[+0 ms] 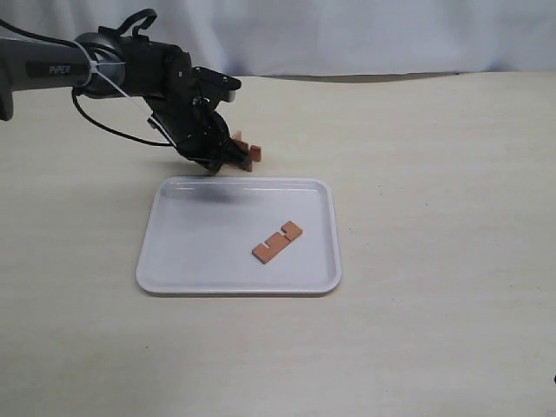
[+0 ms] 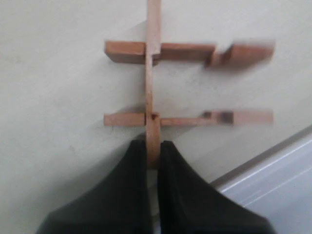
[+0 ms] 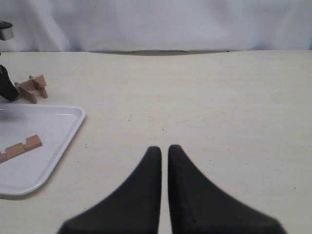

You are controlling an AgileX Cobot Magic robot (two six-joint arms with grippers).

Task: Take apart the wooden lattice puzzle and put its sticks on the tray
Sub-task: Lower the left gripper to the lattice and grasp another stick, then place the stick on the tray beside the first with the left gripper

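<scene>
What is left of the wooden lattice puzzle (image 1: 245, 153) (image 2: 161, 83) (image 3: 32, 87) stands just behind the white tray (image 1: 182, 269) (image 2: 278, 175) (image 3: 58, 146). It is one long stick crossed by two notched sticks. My left gripper (image 1: 228, 158) (image 2: 153, 148) is shut on the near end of the long stick. One loose notched stick (image 1: 277, 241) (image 3: 19, 146) lies flat in the tray. My right gripper (image 3: 164, 152) is shut and empty over bare table, far right of the tray; it is out of the exterior view.
The pale table (image 1: 434, 174) stretches wide to the right of the tray. A white curtain (image 1: 347, 35) hangs behind the table's far edge. A black cable (image 1: 113, 126) loops under the left arm.
</scene>
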